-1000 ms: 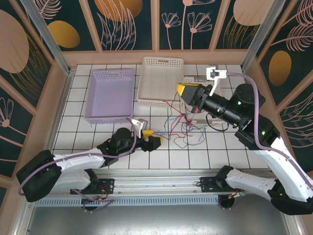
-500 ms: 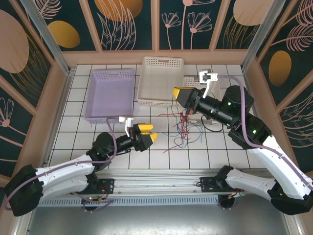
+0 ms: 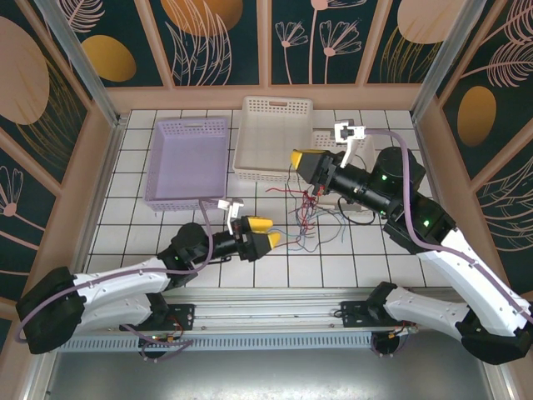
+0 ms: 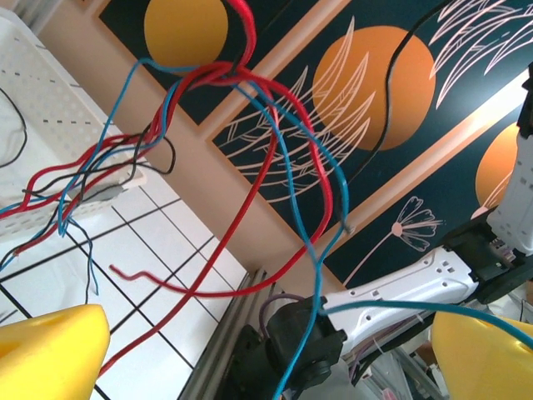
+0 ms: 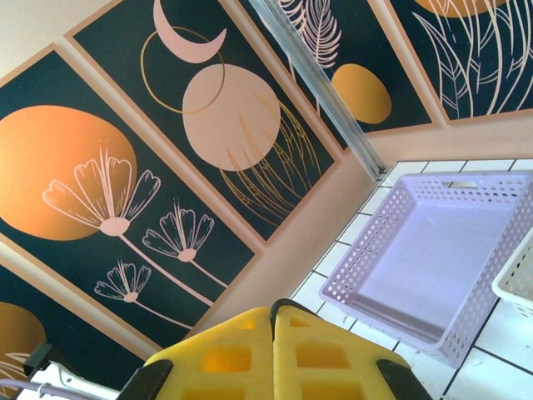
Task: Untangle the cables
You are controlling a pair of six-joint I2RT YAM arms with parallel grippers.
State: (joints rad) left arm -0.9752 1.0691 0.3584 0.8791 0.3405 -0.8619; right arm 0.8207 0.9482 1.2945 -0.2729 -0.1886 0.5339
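Spread wider than a second ago, the left gripper's (image 3: 265,235) yellow fingers (image 4: 52,350) are being held fully apart, grasping nothing, with red and blue strands dangling between them. The right gripper (image 3: 298,160), carried slightly left meanwhile, is being kept clenched, seemingly on the top of the cables (image 3: 308,202), which are being hoisted in a knot over the tiled table (image 3: 375,258), just near of the white basket (image 3: 271,137). Separation is judged barely begun; next, one strand likely needs pinching and drawing toward the near left. The right-hand pinch itself is being hidden, and the knot's crossings are too fine to trace.
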